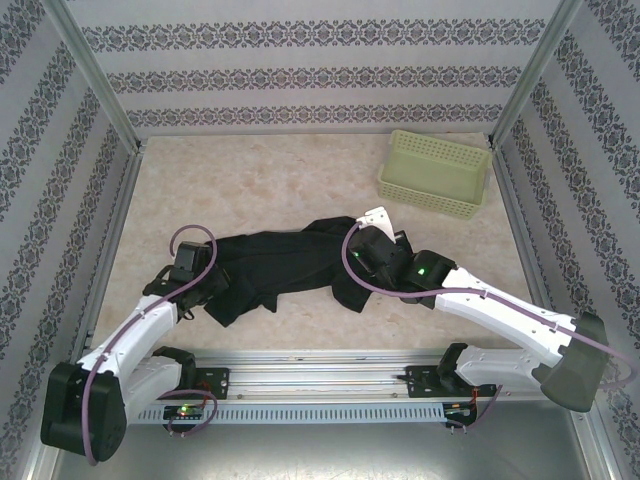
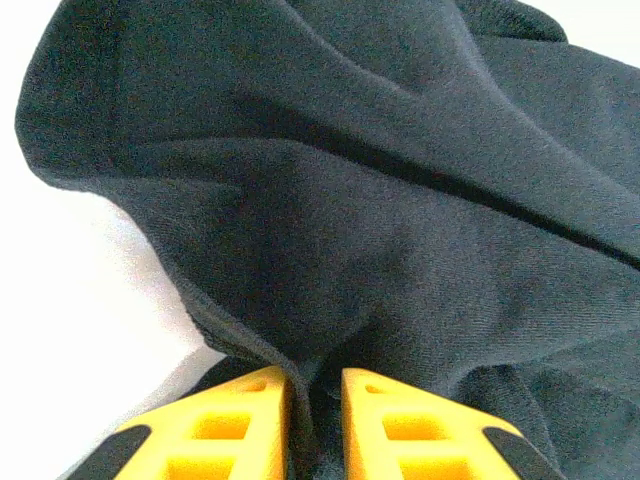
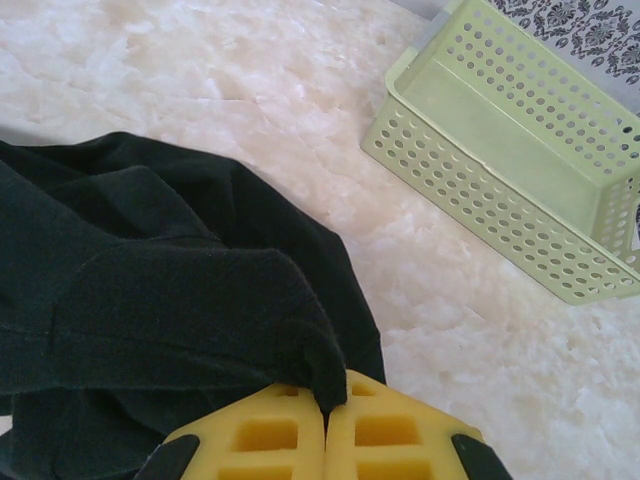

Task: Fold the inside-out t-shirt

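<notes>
Patterned wallpaper lines three walls around a pale marbled counter. From the overhead view, the inside-out t-shirt lies just below the middle of the frame as a crumpled black band running left to right. The left end effector is at its left end and the right end effector at its right end. A pale green basket sits in the upper right, apart from the cloth.

The left wrist view has the yellow left end effector at the bottom edge, still partly open at a gather of dark t-shirt that billows above it.

The right wrist view has the right end effector at the bottom, drawn together with a lip of t-shirt pinched at its tip. The cloth spreads to the left. The basket sits in the upper right, with bare counter between them.

The task looks barely begun. The shirt is bunched rather than flat, with no neat fold made. Spreading and every fold remain.
</notes>
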